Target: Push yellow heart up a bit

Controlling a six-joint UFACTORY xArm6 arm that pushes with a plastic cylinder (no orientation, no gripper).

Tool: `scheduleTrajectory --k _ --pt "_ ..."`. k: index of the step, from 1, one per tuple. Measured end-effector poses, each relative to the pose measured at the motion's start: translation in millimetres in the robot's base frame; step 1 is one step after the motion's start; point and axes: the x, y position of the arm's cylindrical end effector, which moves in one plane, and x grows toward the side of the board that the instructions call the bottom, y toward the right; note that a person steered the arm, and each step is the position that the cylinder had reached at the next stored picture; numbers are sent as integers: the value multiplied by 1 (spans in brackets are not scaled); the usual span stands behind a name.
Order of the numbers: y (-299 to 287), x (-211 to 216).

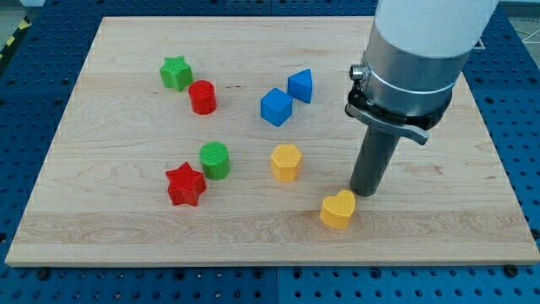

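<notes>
Because my tip (pixel 364 193), a bare rod with no jaws to spread or close, stands touching the upper right edge of the yellow heart-shaped plastic block (pixel 337 209), any push now risks driving it down-left, not up.

Yellow heart (pixel 338 209): small, thick block, lying flat on the desk (pixel 126 236) near the view's bottom edge, right of centre, lobes pointing toward the view's upper left.
</notes>
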Motion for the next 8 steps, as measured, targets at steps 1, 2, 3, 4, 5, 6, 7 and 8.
scheduleTrajectory --k 1,2,3,4,5,6,7,8 --pt "45 -11" --pt "72 -15" --pt "79 -15" --pt "87 -10" --pt "108 -7" --pt "102 3" --pt "74 18" --pt "55 38"
